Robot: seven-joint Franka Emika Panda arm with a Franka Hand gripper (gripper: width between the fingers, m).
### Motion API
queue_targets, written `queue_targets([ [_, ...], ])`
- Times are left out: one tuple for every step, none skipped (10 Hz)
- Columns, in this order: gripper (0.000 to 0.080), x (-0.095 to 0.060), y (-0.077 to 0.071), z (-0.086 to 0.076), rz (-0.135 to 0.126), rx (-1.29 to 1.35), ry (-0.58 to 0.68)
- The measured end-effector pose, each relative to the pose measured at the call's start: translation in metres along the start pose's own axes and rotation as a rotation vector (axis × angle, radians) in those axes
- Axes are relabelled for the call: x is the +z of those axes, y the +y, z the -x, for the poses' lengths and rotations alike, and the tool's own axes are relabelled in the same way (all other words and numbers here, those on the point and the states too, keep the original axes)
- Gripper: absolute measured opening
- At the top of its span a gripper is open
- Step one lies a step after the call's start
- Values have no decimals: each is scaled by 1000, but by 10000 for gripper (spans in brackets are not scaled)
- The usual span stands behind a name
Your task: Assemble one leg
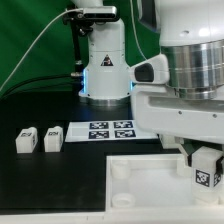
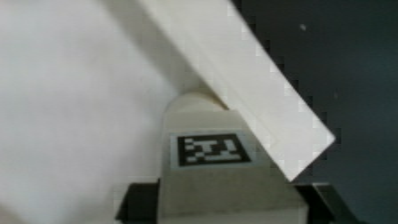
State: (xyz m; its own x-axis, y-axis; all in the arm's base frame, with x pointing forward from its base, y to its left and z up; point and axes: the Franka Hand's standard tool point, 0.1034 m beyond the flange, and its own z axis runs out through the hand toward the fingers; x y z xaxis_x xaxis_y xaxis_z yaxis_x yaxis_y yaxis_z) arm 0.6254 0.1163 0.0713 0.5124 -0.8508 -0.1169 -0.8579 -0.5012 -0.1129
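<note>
My gripper (image 1: 206, 168) is shut on a leg (image 1: 206, 172), a small white block with a black-and-white marker, at the exterior view's right. It holds the leg over the near right corner of the large white tray-like piece (image 1: 145, 172). In the wrist view the leg (image 2: 217, 140) stands between my two dark fingers (image 2: 139, 200), its marker facing the camera, its far end against the tray's raised rim (image 2: 240, 70). Two more legs (image 1: 38, 138) lie in a row at the exterior view's left.
The marker board (image 1: 110, 130) lies on the black table behind the tray piece. The arm's white base (image 1: 105, 70) stands behind it, with a green backdrop beyond. My arm's bulky white body fills the exterior view's upper right.
</note>
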Motion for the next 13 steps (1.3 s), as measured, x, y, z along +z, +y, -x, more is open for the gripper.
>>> queue_targets([
  [300, 1, 0, -2, -22, 204, -37],
  [300, 1, 0, -3, -38, 355, -59],
  [300, 2, -1, -1, -46, 459, -71],
  [300, 2, -2, 0, -45, 546, -76],
  [365, 3, -2, 1, -45, 546, -76],
  [365, 3, -2, 1, -46, 511, -76],
  [556, 3, -2, 2, -47, 457, -74],
  [556, 3, -2, 4, -44, 317, -61],
  [629, 1, -3, 5, -46, 126, -46],
  [629, -1, -4, 7, -50, 9, -33],
  [647, 0, -3, 5, -50, -109, -30],
  [647, 0, -3, 5, -51, -212, -27],
  [649, 0, -2, 4, -50, -317, -23],
])
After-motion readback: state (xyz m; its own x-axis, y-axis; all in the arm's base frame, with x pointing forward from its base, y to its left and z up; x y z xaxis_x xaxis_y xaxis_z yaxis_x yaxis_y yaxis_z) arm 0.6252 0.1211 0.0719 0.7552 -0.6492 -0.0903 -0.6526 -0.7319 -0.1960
